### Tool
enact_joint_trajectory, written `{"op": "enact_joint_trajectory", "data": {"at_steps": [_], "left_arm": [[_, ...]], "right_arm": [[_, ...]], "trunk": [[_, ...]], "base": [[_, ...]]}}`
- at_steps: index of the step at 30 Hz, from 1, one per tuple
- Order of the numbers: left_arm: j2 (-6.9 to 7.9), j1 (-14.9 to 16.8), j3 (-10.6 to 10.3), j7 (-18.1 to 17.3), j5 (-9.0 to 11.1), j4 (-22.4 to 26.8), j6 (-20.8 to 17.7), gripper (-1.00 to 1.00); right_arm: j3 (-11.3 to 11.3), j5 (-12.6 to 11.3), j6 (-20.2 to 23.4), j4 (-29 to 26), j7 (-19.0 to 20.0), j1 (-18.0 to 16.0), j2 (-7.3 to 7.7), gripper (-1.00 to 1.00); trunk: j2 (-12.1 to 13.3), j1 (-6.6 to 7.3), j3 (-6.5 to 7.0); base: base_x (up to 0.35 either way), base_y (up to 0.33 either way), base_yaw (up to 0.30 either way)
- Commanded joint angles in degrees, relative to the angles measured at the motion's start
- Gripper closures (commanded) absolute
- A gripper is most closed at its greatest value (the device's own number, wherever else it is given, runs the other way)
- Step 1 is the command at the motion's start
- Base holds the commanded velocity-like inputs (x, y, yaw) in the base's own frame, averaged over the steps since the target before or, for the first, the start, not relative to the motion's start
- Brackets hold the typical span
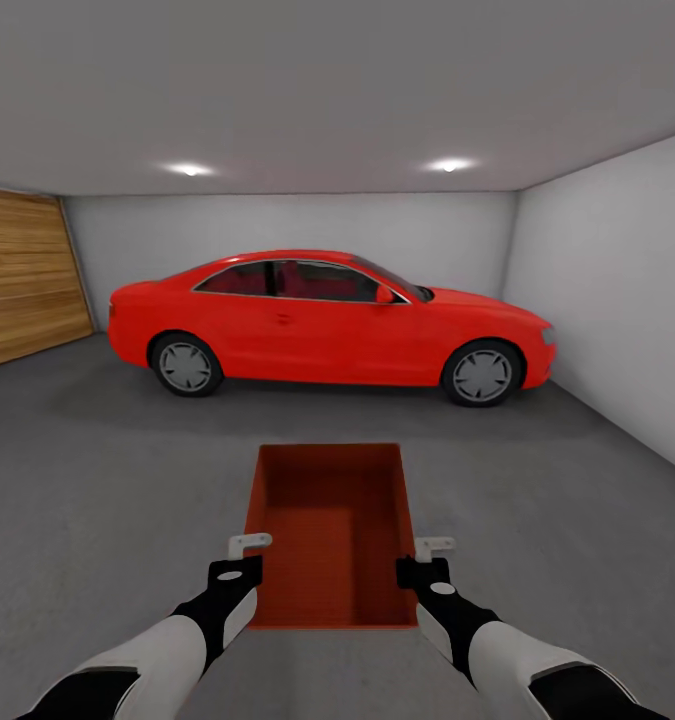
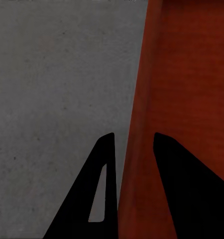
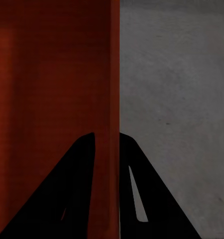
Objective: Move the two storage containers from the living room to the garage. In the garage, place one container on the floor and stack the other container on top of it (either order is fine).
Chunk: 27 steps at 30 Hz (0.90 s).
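One orange-red open-top storage container (image 1: 327, 540) sits straight ahead of me over the garage's dark grey floor (image 1: 97, 480). I cannot tell whether it rests on that floor or hangs just above it. My left gripper (image 1: 254, 548) is shut on its left side wall, with one finger outside and one inside. In the left wrist view the left gripper (image 2: 134, 137) straddles the container wall (image 2: 142, 99). My right gripper (image 1: 429, 550) pinches the right side wall the same way. The right wrist view shows the right gripper (image 3: 107, 134) clamped on the thin container wall (image 3: 115, 74).
A bright red car (image 1: 327, 320) is parked crosswise a few metres ahead. A wood-panelled door (image 1: 22, 275) lines the left side and a pale grey wall (image 1: 617, 300) runs along the right. Bare concrete lies between the container and the car.
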<state>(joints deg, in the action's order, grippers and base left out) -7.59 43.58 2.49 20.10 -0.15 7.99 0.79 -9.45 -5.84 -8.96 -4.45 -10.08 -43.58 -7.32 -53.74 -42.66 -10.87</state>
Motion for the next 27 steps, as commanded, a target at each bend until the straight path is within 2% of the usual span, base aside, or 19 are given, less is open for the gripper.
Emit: {"op": "enact_joint_trajectory", "data": {"at_steps": [1,18,27], "left_arm": [[2.41,-0.01,1.03,0.29,0.41,-0.17,0.11,1.00],[2.38,-0.02,1.03,0.29,0.41,-0.17,0.09,1.00],[2.39,-0.03,1.03,0.29,0.41,-0.17,0.09,1.00]], "right_arm": [[3.65,-0.23,-2.29,-0.13,-1.35,-0.12,0.32,1.00],[3.62,-0.14,-2.21,-0.13,-1.44,-0.11,0.31,1.00],[3.64,-0.22,-2.20,-0.13,-1.49,-0.10,0.29,1.00]], "trunk": [[-0.06,-0.04,-0.08],[-0.06,-0.04,-0.08],[-0.06,-0.04,-0.08]], "base": [[0.321,0.000,0.000],[0.321,0.000,-0.007],[0.321,0.000,-0.226]]}}
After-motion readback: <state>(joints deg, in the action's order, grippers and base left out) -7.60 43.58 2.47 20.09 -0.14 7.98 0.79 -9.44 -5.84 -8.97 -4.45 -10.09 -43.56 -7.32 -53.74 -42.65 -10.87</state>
